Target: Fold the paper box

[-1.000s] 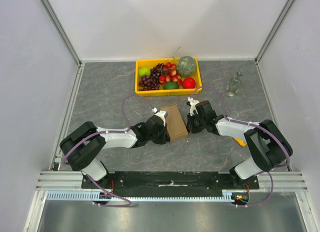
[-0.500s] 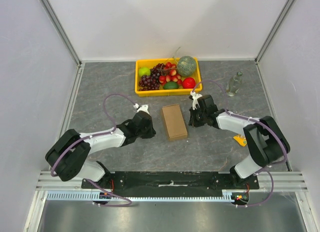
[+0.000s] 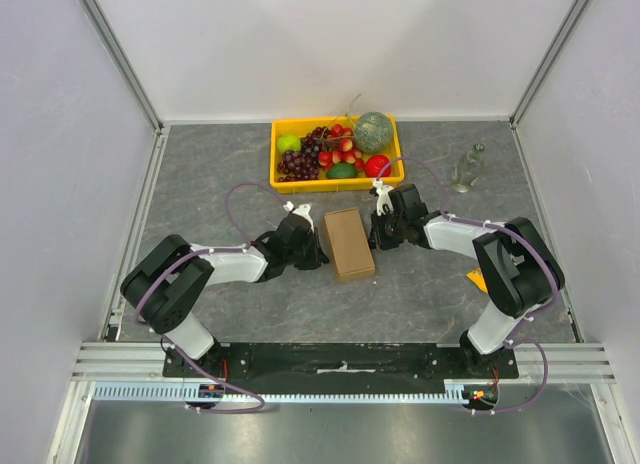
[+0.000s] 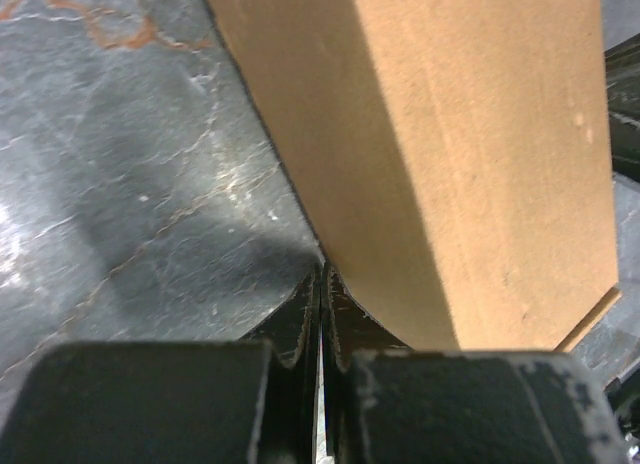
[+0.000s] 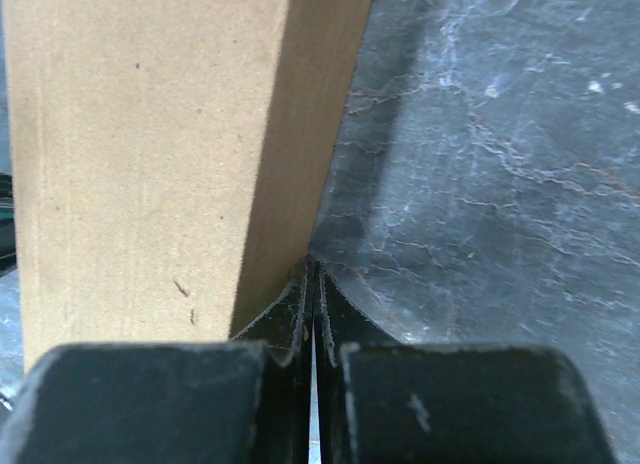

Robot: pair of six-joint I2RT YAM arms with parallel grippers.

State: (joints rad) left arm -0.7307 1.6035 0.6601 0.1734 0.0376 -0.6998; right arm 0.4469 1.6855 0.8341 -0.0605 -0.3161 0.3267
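From the overhead camera we see the paper box [image 3: 349, 243] lying closed and flat in the middle of the table [image 3: 210, 174], just in front of the yellow crate [image 3: 336, 183] of fruit, with a bottle [image 3: 466, 168] well off to the right. The left gripper [image 3: 317, 253] sits low at the box's left long side and the right gripper [image 3: 375, 238] at its right long side, so the box is bracketed between them. In the left wrist view the two fingers are pressed together with nothing between them, their tips down at the foot of the brown wall [image 4: 470, 164], touching it or all but touching (the view is too close for us to say which). The right wrist view mirrors this: jaws drawn fully together, empty, tips meeting the bottom edge of the box's [image 5: 150, 144] other wall on the grey surface. We judge the folding to be essentially done, with both arms squaring or steadying the finished shape. The risks come from pushing with closed fingers instead of gripping. The right gripper meets the box farther up its length than the left, so uneven pressure could spin it or skid it toward the crate. Too hard a squeeze could buckle the corrugated walls. A tip sliding under the edge could tilt the box, and we cannot tell whether the lid's tabs are seated.
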